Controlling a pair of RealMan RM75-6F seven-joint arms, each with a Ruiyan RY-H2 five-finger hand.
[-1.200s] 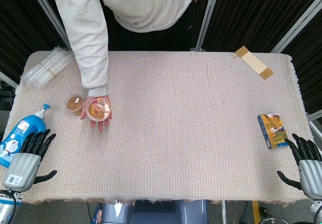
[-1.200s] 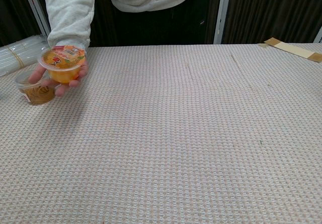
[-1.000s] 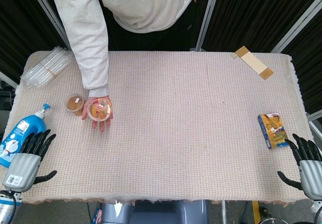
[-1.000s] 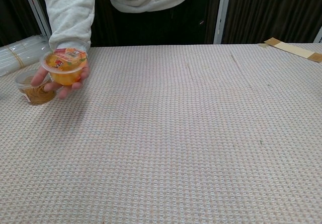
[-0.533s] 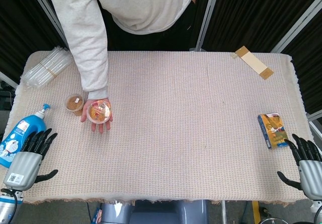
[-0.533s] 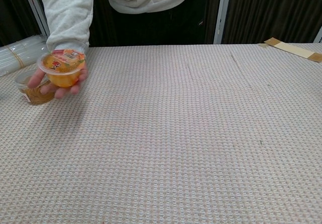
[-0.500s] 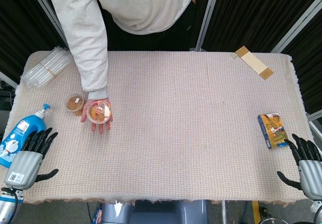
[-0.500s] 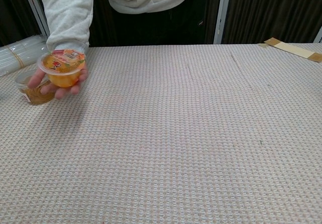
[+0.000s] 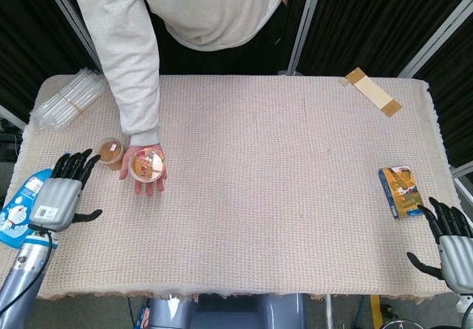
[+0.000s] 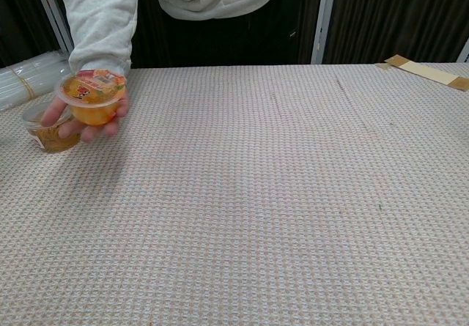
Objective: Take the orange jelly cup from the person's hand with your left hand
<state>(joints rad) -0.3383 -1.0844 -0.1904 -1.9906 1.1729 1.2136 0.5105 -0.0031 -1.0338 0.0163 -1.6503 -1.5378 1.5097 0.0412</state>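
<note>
The person's hand (image 9: 148, 180) holds out an orange jelly cup (image 9: 147, 165) above the left part of the table; in the chest view the cup (image 10: 92, 95) sits on the palm (image 10: 82, 124) with its printed lid up. My left hand (image 9: 60, 194) hovers to the left of the cup, fingers spread and empty, a short gap away. At the table's front right corner, my right hand (image 9: 452, 238) stays raised with fingers apart, holding nothing. Neither hand shows in the chest view.
A brown jelly cup (image 9: 110, 152) stands just left of the person's hand. A blue bottle (image 9: 18, 205) lies partly under my left hand. Clear plastic packs (image 9: 68, 97) lie at the back left, a yellow-orange box (image 9: 398, 190) at the right, a tan strip (image 9: 375, 92) at the back right.
My left hand has risen and moved forward and right, toward the jelly cup, now covering part of the blue bottle. The person's hand and my right hand have barely shifted.
</note>
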